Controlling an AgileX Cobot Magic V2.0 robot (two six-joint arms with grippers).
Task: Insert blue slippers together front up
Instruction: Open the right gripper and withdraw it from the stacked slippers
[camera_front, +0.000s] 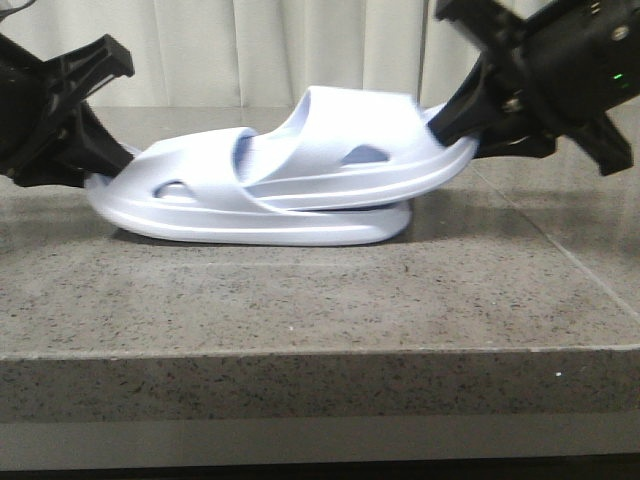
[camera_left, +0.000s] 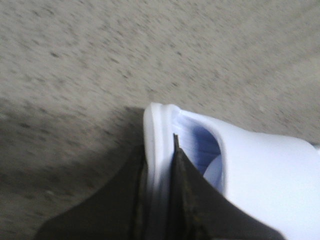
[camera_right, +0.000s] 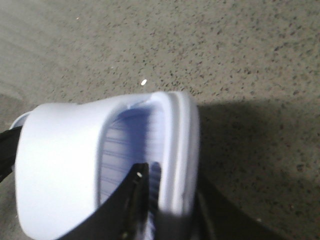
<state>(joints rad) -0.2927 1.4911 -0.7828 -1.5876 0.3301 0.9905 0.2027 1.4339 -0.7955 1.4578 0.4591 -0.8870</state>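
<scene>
Two pale lavender-blue slippers sit in the middle of the front view. The lower slipper (camera_front: 200, 215) lies flat on the stone table (camera_front: 300, 300). The upper slipper (camera_front: 350, 165) is tilted, its heel pushed under the lower one's band (camera_front: 205, 165). My left gripper (camera_front: 95, 160) is shut on the lower slipper's toe rim (camera_left: 157, 150), one finger inside and one outside. My right gripper (camera_front: 455, 120) is shut on the upper slipper's toe rim (camera_right: 180, 150) the same way and holds that end raised.
The grey speckled stone table has its front edge (camera_front: 320, 352) near the camera. A pale curtain (camera_front: 250, 50) hangs behind. Bare stone shows around the slippers in both wrist views.
</scene>
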